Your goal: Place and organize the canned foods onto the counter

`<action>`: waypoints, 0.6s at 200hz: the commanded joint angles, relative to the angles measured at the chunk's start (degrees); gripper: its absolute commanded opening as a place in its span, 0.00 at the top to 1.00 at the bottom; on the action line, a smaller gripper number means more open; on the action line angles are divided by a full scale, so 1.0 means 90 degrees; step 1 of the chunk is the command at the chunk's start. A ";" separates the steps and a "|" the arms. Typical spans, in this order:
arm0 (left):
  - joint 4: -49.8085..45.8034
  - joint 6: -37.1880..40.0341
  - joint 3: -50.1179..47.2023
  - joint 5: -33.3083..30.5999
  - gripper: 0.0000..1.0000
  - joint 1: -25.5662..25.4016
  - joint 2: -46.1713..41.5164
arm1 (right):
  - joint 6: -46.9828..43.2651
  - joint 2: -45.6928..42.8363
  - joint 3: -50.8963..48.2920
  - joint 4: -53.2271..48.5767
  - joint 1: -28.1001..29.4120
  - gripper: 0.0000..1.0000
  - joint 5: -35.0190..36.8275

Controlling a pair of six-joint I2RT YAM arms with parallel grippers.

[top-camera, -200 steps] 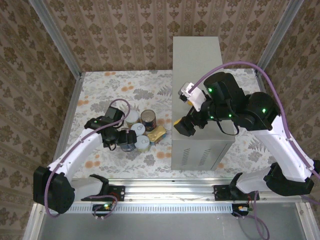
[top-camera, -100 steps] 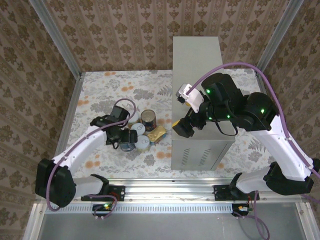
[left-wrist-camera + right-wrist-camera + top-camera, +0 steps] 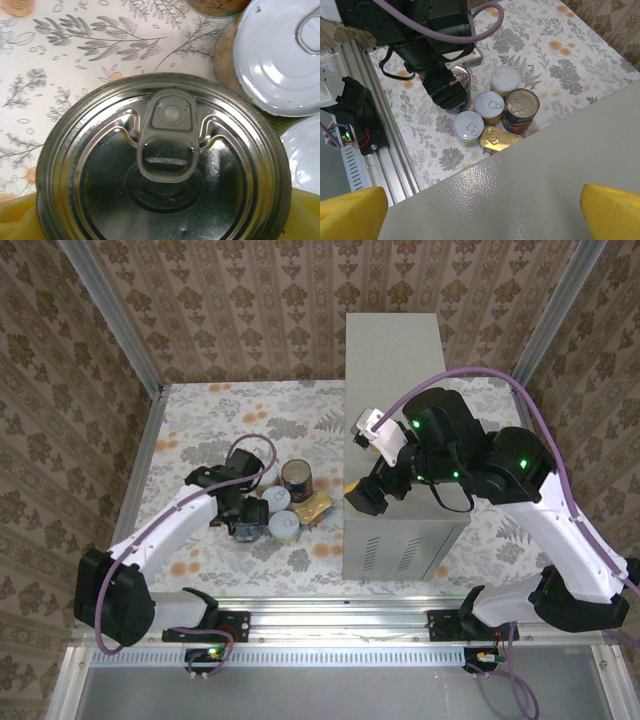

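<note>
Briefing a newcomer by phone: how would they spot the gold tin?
Find the tall grey box on the floral floor. Beside its left wall huddle several cans. The gold tin is the one closest to the box: flat and rectangular, the others round.

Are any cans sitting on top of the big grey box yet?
No, all six tins sit on the flowery floor beside the grey box, whose top is bare where it shows.
</note>
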 commanded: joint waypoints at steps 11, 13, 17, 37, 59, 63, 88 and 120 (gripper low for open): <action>-0.0565 0.0360 0.0987 -0.0519 0.38 -0.0043 -0.0359 | -0.0141 -0.0175 -0.0187 0.0285 0.0052 0.00 -0.0124; -0.0609 0.0372 0.1025 -0.0533 0.38 -0.0043 -0.0363 | -0.0151 -0.0183 -0.0199 0.0307 0.0054 0.00 -0.0142; -0.0686 0.0418 0.1135 -0.0557 0.40 -0.0034 -0.0368 | -0.0154 -0.0199 -0.0229 0.0337 0.0058 0.00 -0.0164; -0.1016 0.0633 0.1651 -0.0631 0.44 -0.0015 -0.0411 | -0.0175 -0.0264 -0.0352 0.0481 0.0066 0.00 -0.0253; -0.1403 0.0955 0.2342 -0.0612 0.46 0.0030 -0.0418 | -0.0193 -0.0311 -0.0402 0.0559 0.0075 0.00 -0.0294; -0.1449 0.1040 0.2493 -0.0579 0.46 0.0035 -0.0417 | -0.0194 -0.0333 -0.0411 0.0592 0.0071 0.00 -0.0305; -0.1692 0.1699 0.3485 0.0308 0.47 0.0045 -0.0363 | -0.0321 -0.0479 -0.0684 0.0908 0.0100 0.00 -0.0496; -0.2110 0.2149 0.4802 0.1292 0.47 0.0035 -0.0153 | -0.0734 -0.0700 -0.1207 0.1499 0.0363 0.00 -0.0641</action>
